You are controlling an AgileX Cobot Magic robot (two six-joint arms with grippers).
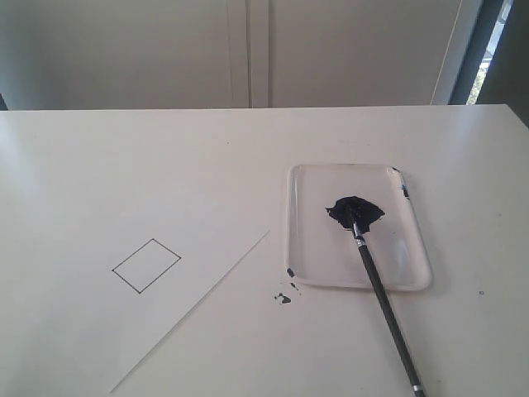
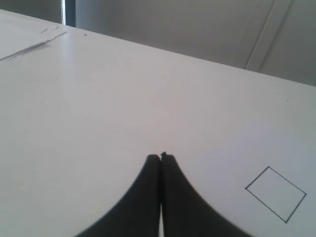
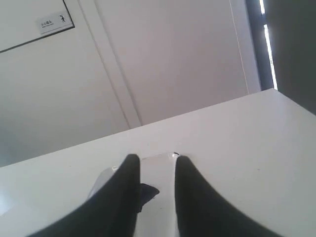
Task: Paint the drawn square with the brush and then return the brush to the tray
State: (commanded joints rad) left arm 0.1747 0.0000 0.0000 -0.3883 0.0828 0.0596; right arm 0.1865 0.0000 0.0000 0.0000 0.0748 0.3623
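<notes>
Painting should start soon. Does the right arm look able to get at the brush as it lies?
Probably yes: nothing covers the brush, its handle juts past the tray rim, and the right pincer is open, facing the tray.

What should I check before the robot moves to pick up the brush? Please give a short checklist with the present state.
1. The brush bristles sit in the paint blob: ok.
2. Its handle juts past the tray rim, free to grasp: ok.
3. The right gripper is open: ok.
4. The left gripper is shut, empty: ok.
5. The drawn square is unpainted and uncovered: ok.
6. The right gripper lined up with the handle: cannot tell.
</notes>
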